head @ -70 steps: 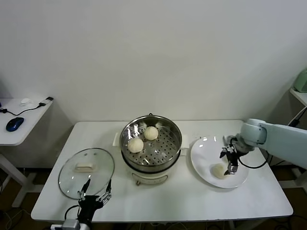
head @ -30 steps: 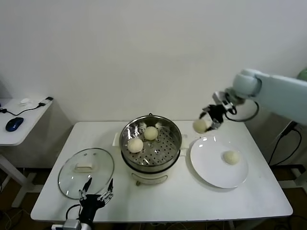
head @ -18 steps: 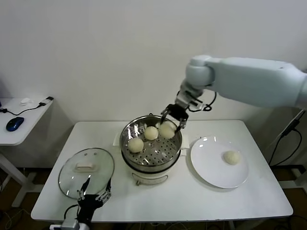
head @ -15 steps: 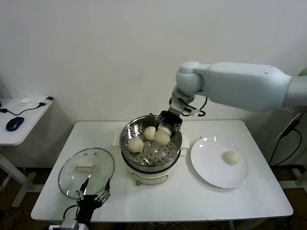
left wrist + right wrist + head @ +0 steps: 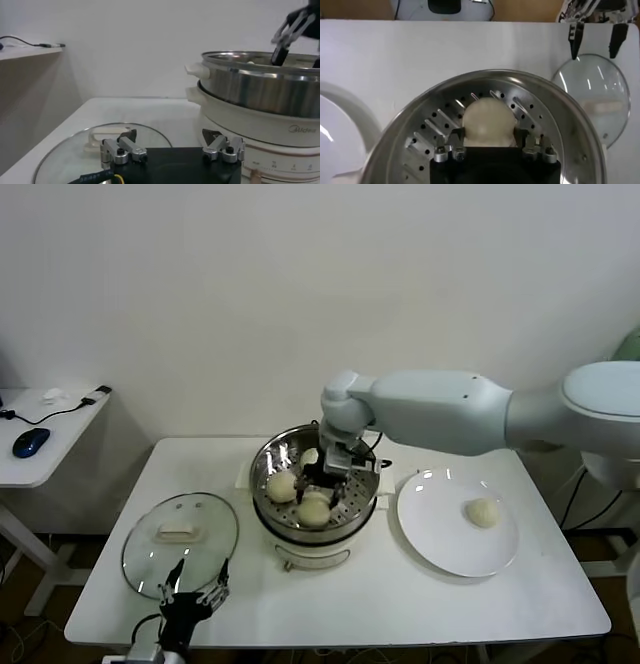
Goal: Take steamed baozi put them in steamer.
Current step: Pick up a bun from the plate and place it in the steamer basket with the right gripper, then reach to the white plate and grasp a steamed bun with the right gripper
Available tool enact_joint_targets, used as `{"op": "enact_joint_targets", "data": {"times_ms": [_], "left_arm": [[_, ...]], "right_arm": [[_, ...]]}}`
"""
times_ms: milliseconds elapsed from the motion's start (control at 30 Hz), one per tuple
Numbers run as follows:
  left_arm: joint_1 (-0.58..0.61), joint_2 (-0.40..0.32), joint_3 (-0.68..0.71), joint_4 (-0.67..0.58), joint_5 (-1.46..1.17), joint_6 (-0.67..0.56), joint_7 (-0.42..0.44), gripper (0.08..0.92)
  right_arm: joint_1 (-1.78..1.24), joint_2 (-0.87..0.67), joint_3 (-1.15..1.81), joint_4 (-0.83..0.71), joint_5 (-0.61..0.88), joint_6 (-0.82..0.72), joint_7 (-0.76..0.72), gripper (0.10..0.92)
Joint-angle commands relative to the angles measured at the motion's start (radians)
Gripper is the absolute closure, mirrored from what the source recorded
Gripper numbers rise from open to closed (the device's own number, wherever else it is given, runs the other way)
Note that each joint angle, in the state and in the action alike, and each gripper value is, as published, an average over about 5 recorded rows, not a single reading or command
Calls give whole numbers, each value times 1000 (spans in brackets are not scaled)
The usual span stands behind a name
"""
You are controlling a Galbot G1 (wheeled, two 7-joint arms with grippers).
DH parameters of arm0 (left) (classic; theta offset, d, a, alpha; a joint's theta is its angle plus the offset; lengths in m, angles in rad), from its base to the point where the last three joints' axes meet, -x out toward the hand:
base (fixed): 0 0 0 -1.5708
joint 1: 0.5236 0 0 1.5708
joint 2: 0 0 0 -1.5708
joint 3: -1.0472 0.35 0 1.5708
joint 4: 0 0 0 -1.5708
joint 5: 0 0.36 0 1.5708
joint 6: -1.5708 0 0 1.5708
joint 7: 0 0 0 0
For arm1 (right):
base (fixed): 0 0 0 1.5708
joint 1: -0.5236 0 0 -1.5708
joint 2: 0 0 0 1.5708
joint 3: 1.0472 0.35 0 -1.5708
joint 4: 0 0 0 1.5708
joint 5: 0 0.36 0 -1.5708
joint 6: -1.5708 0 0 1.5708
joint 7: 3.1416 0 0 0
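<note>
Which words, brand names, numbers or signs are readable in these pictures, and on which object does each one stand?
"Midea": grey brand name on the white base of the steamer, seen in the left wrist view.
Small marks low on the same base, near its front knob: too small to read.
Nothing readable on the plate, the glass lid, the steamed baozi or the right gripper.
</note>
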Motion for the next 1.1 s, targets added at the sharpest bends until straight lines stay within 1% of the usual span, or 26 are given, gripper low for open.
{"op": "enact_joint_targets", "data": {"times_ms": [33, 133, 200, 300, 367, 433, 467, 533, 600, 667, 767, 833, 967, 1100], "left_arm": [[1, 0, -4, 0, -3, 0, 0, 177], [2, 0, -4, -1, -4, 0, 0, 177], [2, -1, -3, -3, -3, 1, 1, 177], [3, -2, 1, -7, -2, 1, 2, 177], [3, -1, 2, -9, -1, 1, 2, 177], [2, -1, 3, -11, -2, 1, 3, 177], [1, 0, 3, -12, -3, 1, 3, 177], [0, 3, 5, -11, -4, 1, 3, 177], [-1, 6, 6, -8, -5, 0, 3, 177], [-1, 8, 7, -6, -5, 0, 4, 177], [-5, 10, 8, -1, -5, 0, 6, 177], [-8, 11, 7, 3, -5, 1, 7, 177], [-10, 10, 0, 6, -4, 4, 11, 177], [-6, 7, -7, 4, -2, 3, 17, 177]], "right_arm": [[-51, 34, 27, -76, 11, 48, -9, 318], [-4, 15, 33, -74, 92, 48, -40, 246], [47, -15, 30, -72, 154, 47, -65, 217], [139, -81, 3, -85, 271, 42, -113, 205], [206, -142, -50, -117, 381, 9, -136, 203], [267, -209, -125, -156, 499, -64, -151, 203], [299, -253, -171, -169, 551, -131, -153, 203], [341, -338, -233, -177, 603, -271, -156, 202], [371, -437, -280, -158, 597, -407, -158, 202], [378, -541, -323, -125, 566, -487, -162, 203], [328, -670, -364, -78, 508, -551, -148, 203], [244, -725, -331, -70, 450, -587, -124, 203], [18, -770, -148, -105, 357, -646, -75, 203], [-183, -757, 44, -163, 285, -674, -55, 203]]}}
